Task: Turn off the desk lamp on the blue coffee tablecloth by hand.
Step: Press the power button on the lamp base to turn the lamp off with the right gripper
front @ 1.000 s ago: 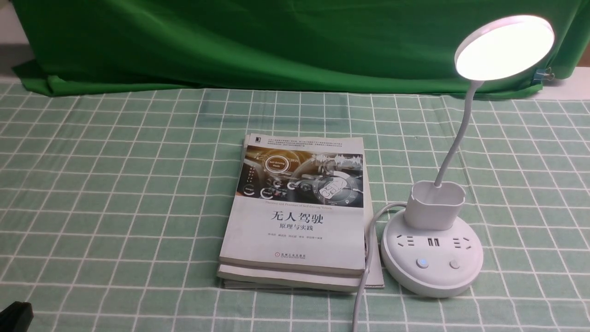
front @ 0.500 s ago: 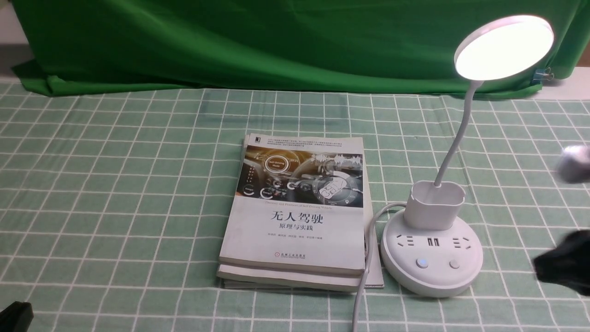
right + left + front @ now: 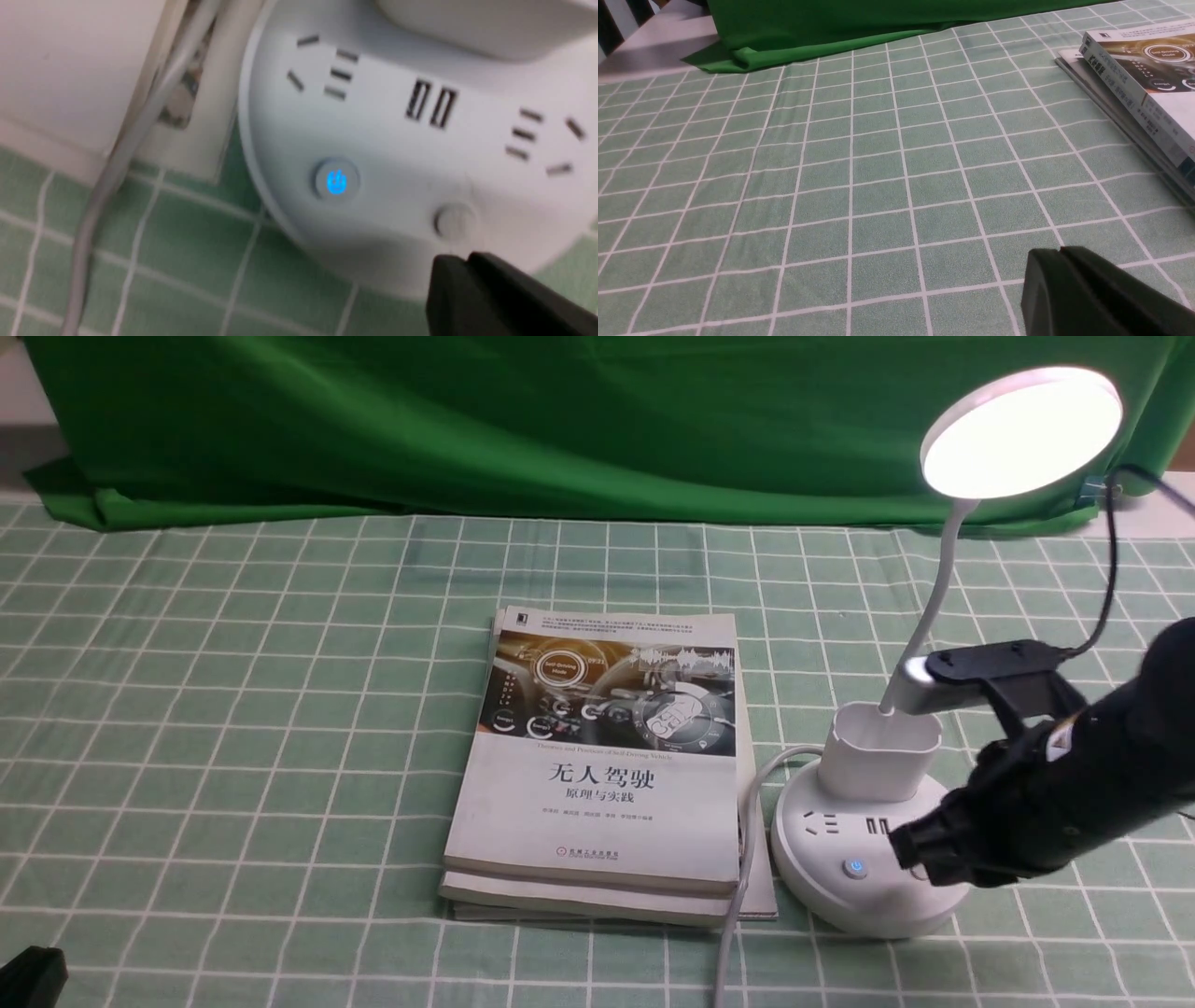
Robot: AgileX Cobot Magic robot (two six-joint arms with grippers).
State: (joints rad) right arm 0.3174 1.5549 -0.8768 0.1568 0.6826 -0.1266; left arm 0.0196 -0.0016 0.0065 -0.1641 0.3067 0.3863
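Lamp (image 3: 864,859) beside shut end effector (image 3: 467,261)

The right arm (image 3: 1074,756), which only a moment ago poked in as a blur at the right edge, now reaches in over the lamp's base (image 3: 840,896) from the right, its cable (image 3: 1111,560) looping above. Its gripper (image 3: 924,859) has come in over the right-hand sockets and partly hides the plain button (image 3: 919,872)
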